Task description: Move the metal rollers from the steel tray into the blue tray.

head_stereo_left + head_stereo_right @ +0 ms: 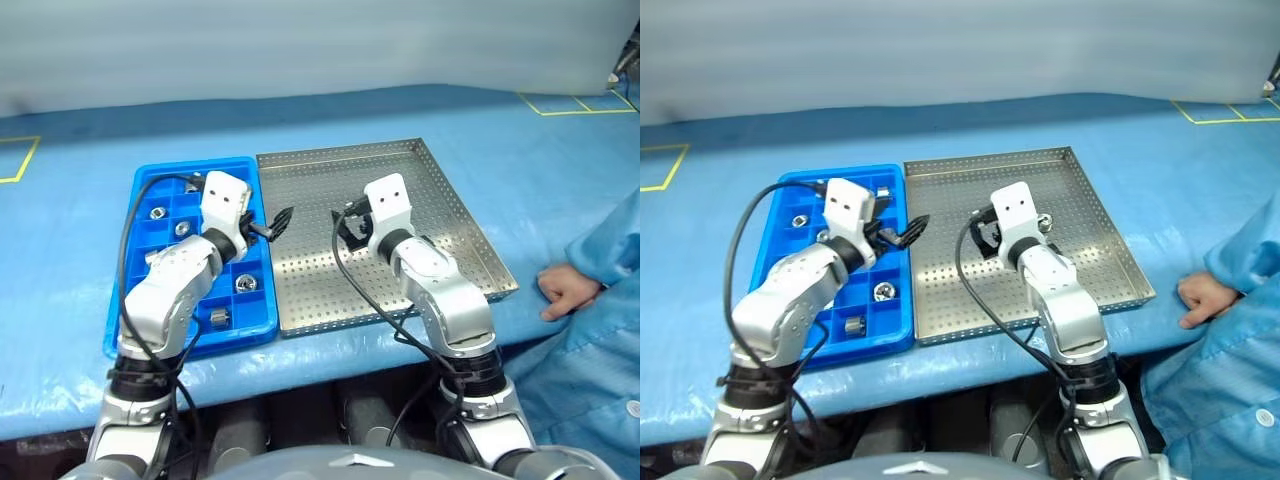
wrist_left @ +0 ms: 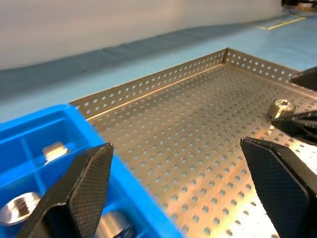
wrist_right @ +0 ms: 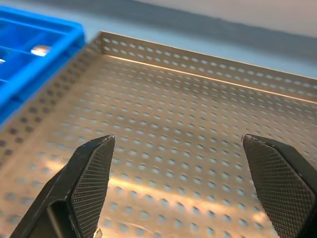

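Hiding one metal roller (image 1: 1045,220) behind right gripper (image 1: 985,236), blue tray (image 1: 790,190) part-covered.

Blue table cover (image 1: 400,110) — person's hand (image 1: 566,292)

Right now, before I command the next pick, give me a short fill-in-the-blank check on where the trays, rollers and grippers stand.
1. The blue tray sits to the robot's ____ of the steel tray.
2. The one roller visible on the steel tray lies near the ____ gripper.
3. The left gripper has its fingers ____ and holds nothing.
4. A person's hand rests on the table at the robot's ____.

Missing words: left; right; open; right
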You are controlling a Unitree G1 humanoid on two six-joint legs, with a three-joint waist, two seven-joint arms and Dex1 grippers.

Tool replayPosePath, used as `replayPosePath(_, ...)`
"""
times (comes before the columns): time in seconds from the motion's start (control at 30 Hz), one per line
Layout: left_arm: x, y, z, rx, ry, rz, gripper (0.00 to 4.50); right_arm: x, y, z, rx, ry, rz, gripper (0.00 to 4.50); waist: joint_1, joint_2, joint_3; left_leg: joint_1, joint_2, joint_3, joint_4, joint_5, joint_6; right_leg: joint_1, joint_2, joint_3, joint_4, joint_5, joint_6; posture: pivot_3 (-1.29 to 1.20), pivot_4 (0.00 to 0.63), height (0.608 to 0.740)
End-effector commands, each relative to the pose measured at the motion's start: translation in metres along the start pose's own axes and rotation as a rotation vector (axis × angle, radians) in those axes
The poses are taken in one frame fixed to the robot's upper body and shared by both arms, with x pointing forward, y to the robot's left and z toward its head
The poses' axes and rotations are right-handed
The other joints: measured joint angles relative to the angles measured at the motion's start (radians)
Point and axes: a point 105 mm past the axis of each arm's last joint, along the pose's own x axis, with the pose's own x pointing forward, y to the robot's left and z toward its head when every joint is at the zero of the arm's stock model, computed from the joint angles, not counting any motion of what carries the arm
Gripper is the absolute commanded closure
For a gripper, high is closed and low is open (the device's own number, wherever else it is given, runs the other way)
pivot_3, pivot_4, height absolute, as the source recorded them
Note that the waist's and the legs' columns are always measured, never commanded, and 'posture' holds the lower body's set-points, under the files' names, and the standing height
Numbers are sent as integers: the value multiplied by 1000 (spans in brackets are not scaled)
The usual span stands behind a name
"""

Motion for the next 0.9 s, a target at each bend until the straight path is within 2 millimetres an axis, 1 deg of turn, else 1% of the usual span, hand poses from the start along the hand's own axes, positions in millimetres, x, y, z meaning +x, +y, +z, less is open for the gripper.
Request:
replayPosePath(0.03,20,-18,7,-5,-46,-75,0,-7,-12,6,13,-34,-55,169,-20,0,0,0,0,0,0,0,0,0,0,0,0,0,0,-306,150,740)
replayPosePath(0.07,27,-24,3,-7,-32,-95,0,-6,-17,0,16,-16,-81,169,-32,0,0,0,0,0,0,0,0,0,1,1,0,0,1,-321,150,740)
replayPosePath(0.17,41,-34,-4,10,-16,-135,0,-4,-28,-14,22,24,-141,169,-63,0,0,-1,0,0,0,0,1,0,1,2,-1,1,2,-338,150,740)
replayPosePath(0.2,46,-36,-5,11,-13,-139,0,-2,-30,-18,54,27,-146,169,-77,0,0,0,-1,0,1,0,1,1,1,3,-1,1,2,-370,150,740)
replayPosePath(0.27,51,-37,-5,19,-15,-144,0,8,-37,-27,112,35,-172,169,-108,0,0,0,0,0,1,0,1,1,1,4,-1,2,4,-390,150,740)
replayPosePath(0.33,49,-35,-5,5,-19,-144,0,18,-41,-30,151,34,-177,169,-144,1,0,0,0,0,1,0,1,1,2,5,-1,3,5,-390,150,740)
replayPosePath(0.4,44,-31,-8,5,-14,-136,0,27,-42,-27,188,23,-168,169,-179,2,1,0,1,1,1,0,2,1,2,7,-1,3,6,-384,150,740)
replayPosePath(0.53,30,-25,-16,-4,2,-111,0,46,-44,-25,192,27,-145,169,-227,3,2,1,2,2,1,0,2,1,3,11,-1,5,9,-344,150,740)
replayPosePath(0.67,17,-21,-23,-21,20,-83,0,61,-40,-22,165,32,-108,169,-234,3,2,1,2,3,1,1,3,1,4,12,-1,5,10,-303,150,740)
replayPosePath(0.77,10,-17,-27,-33,27,-47,0,72,-31,-17,151,26,-66,169,-222,3,2,1,3,3,1,1,3,1,4,14,-1,6,11,-260,150,740)
replayPosePath(0.9,1,-14,-31,-40,37,-13,0,86,-23,-17,126,38,-43,169,-202,3,2,2,3,5,1,1,4,1,4,16,-2,7,12,-232,150,740)
